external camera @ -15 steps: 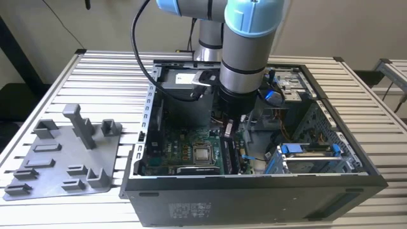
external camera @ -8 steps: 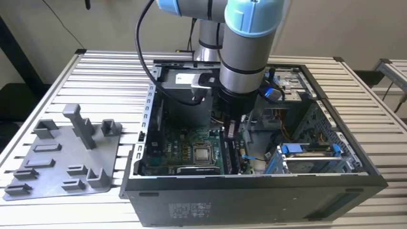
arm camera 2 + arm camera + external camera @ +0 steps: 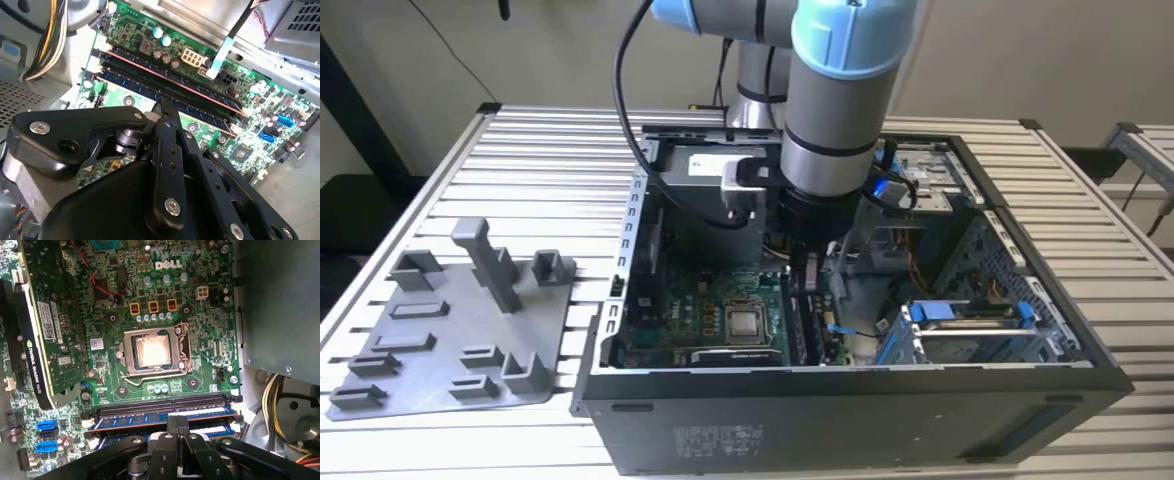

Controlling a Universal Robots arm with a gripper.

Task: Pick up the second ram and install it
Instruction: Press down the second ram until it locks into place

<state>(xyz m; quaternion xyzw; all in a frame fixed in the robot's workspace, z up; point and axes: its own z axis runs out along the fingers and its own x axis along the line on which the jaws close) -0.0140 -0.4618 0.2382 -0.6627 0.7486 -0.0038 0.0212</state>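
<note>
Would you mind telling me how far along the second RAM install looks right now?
One stick already sits in a motherboard slot. The gripper is down inside the computer case, its fingertips at the second ram, which lies along the neighbouring slot. Whether it is fully seated cannot be told. The grey tray outside holds no stick.

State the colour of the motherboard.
Green, clearest in the first wrist view: motherboard.
</note>
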